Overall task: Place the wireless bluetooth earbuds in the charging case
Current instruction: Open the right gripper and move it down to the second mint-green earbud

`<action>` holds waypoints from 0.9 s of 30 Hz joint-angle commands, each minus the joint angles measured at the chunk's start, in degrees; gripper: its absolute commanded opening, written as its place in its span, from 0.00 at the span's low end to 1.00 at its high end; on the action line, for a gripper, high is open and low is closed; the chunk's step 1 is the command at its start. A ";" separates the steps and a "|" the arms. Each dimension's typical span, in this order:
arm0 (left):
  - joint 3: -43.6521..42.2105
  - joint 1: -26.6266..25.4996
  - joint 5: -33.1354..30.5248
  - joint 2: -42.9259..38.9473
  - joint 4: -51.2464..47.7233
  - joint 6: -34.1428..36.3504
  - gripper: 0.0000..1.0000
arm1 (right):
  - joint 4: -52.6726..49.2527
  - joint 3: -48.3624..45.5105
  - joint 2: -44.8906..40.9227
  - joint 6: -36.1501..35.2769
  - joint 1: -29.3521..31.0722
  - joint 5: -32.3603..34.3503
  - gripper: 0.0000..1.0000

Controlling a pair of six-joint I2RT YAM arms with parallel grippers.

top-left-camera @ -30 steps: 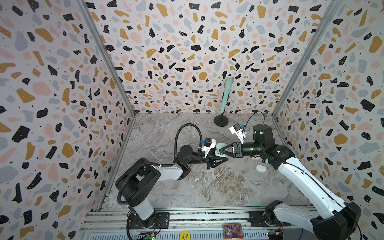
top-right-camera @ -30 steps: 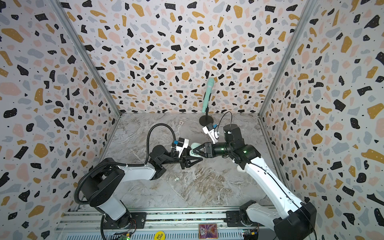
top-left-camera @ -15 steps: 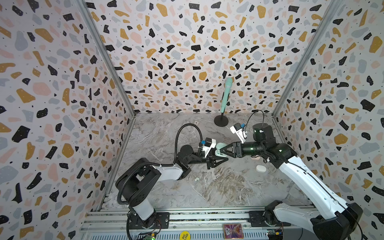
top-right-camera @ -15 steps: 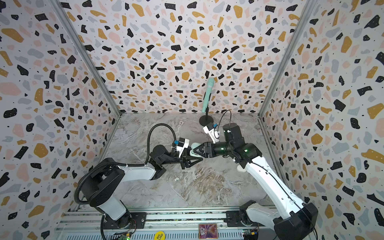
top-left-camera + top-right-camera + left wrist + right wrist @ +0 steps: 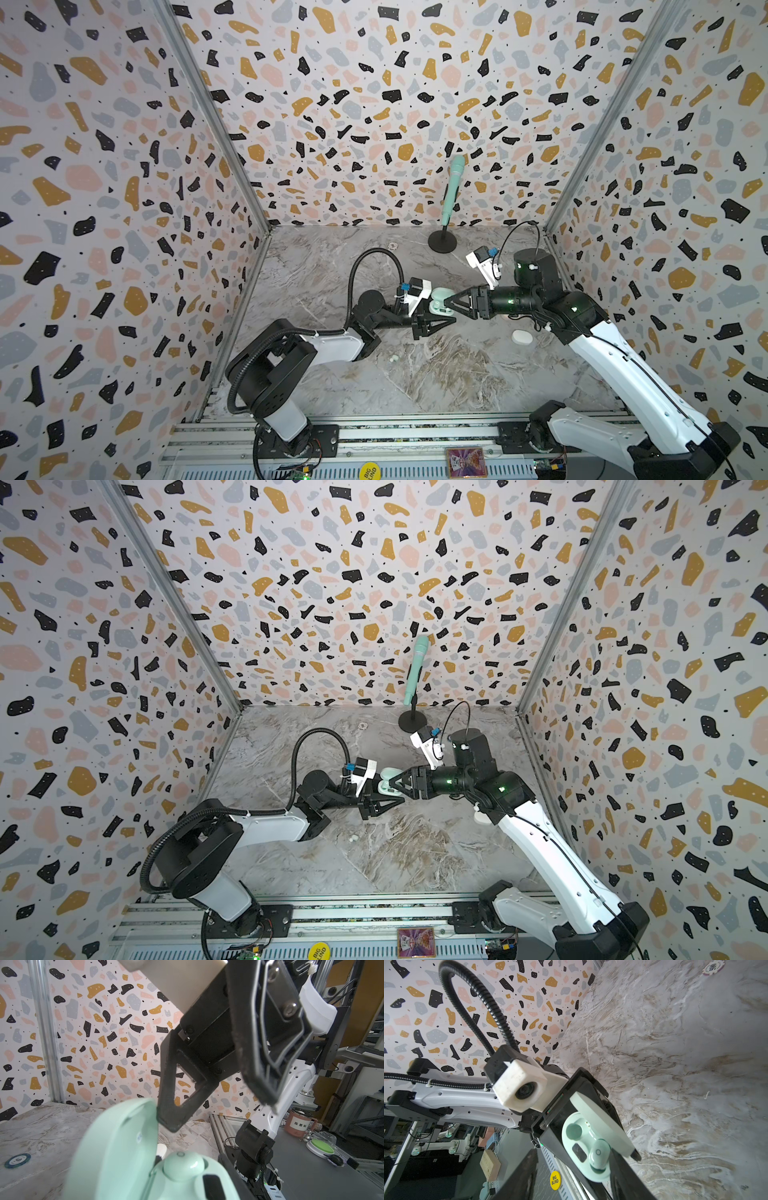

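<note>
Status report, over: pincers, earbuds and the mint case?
Left pincer shut on open mint charging case. Right pincer open beside it. One mint earbud seated, second slot empty. Nothing blocking.

Grips a mint charging case [image 5: 386,780], lid raised, in the left claw [image 5: 390,798] over the marble counter [image 5: 415,854]; points the right claw [image 5: 395,786] just beside it. Elsewhere on the counter, a tiny mint earbud [image 5: 353,838].
</note>
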 commanded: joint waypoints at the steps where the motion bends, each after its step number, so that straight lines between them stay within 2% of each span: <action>1: -1.77 2.04 -0.72 -2.60 3.47 1.66 0.32 | -2.73 1.37 -3.05 -0.01 2.58 1.97 0.57; 8: -6.38 7.99 -3.43 -9.02 -2.26 4.43 0.32 | 0.54 -7.38 -5.87 0.94 10.21 7.25 0.58; 11: -8.05 10.82 -4.82 -12.27 -7.41 6.74 0.32 | 3.60 -12.28 -4.72 -0.01 13.67 10.98 0.59; 14: -9.81 13.54 -4.93 -14.57 -8.02 6.27 0.32 | 7.02 -16.50 -1.98 -1.11 16.99 17.10 0.60; 18: -10.93 17.28 -6.07 -16.89 -9.72 6.11 0.33 | 13.94 -20.30 4.61 -1.91 20.53 23.52 0.60; 22: -10.95 20.57 -6.71 -18.90 -12.29 6.67 0.32 | 18.28 -19.91 13.82 -3.01 24.10 30.94 0.60; 27: -10.94 23.44 -7.96 -21.46 -15.89 7.86 0.32 | 21.18 -16.17 24.94 -4.59 25.82 32.62 0.59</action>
